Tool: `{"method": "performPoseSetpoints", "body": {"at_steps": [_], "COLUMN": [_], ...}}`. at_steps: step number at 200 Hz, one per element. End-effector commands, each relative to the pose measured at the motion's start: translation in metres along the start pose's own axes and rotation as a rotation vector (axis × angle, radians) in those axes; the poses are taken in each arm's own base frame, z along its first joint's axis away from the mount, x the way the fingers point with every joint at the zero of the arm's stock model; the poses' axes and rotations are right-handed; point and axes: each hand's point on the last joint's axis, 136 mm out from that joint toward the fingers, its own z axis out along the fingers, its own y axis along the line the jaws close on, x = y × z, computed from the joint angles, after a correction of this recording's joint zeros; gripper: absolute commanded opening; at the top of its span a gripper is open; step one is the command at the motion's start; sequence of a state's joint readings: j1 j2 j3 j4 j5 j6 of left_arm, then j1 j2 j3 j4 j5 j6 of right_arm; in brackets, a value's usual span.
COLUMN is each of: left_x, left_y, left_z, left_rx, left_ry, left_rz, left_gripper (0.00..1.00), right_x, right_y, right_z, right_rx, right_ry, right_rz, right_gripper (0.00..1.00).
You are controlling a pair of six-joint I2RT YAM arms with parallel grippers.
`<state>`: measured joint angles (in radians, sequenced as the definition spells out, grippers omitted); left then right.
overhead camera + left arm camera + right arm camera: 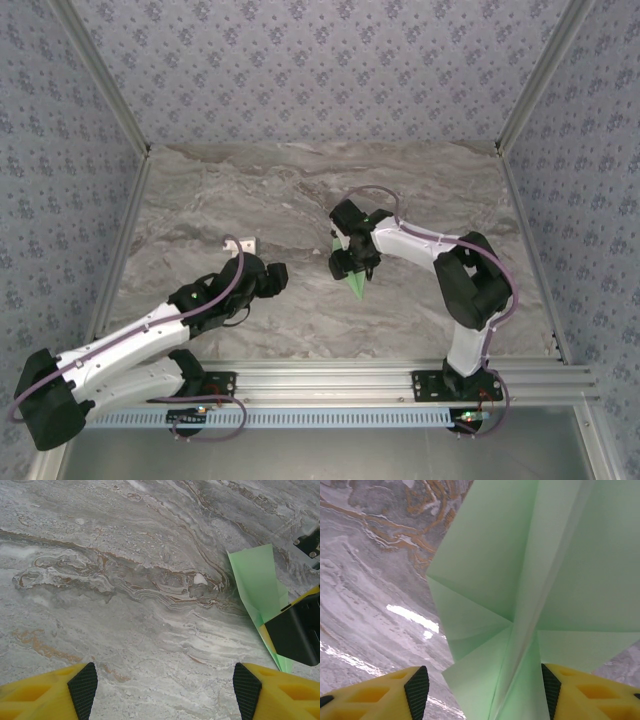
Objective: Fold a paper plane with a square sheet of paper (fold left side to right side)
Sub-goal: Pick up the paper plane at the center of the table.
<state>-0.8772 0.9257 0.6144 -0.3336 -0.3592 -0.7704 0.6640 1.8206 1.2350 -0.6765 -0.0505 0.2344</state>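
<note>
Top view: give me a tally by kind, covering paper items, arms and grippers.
Paper plane: 1
Arms: 2 (left arm, right arm)
Grippers: 2 (left gripper, right gripper)
Total: 5

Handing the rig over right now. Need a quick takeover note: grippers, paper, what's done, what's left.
Left gripper: open, empty, over the bare table, beside the plane.
Right gripper: open, fingers either side of the paper plane; one pad is clear of it, so no pinch.
Plane: on the table, centre-right, nose toward the arm bases.
Done: sheet folded into a pointed dart with a centre crease.
Left: probably only a crease check and backing the right arm away.
</note>
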Motion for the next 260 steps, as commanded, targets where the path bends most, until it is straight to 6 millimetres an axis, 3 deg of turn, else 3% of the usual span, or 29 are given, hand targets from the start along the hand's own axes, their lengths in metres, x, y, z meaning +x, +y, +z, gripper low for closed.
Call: {"method": "performPoseSetpoints", "body": {"at_steps": [1, 81, 168, 260], "left_x": [-0.015, -0.013, -0.012, -0.013], "left_y": [-0.007, -0.006, -0.006, -0.006], "left_z": [-0.006, -0.006, -0.004, -0.004], "left_rx": [0.021, 0.018, 0.017, 0.016], "left_ry": [-0.031, -0.028, -0.025, -0.025], "left_rz": [-0.018, -0.021, -0.027, -0.026], "left_gripper": [0.75, 0.75, 0.75, 0.75], "right_x": [0.002, 0.005, 0.005, 0.01], "right_y": [-0.008, -0.012, -0.023, -0.017], "right_z": [-0.001, -0.002, -0.013, 0.008], "right_rx": [0.057, 0.068, 0.06, 0.028], "right_ry": [0.025, 0.03, -0.002, 0.033], "right_rz": [-0.008, 0.006, 0.046, 0.062], "right_gripper": [0.59, 0.45, 0.43, 0.31]}}
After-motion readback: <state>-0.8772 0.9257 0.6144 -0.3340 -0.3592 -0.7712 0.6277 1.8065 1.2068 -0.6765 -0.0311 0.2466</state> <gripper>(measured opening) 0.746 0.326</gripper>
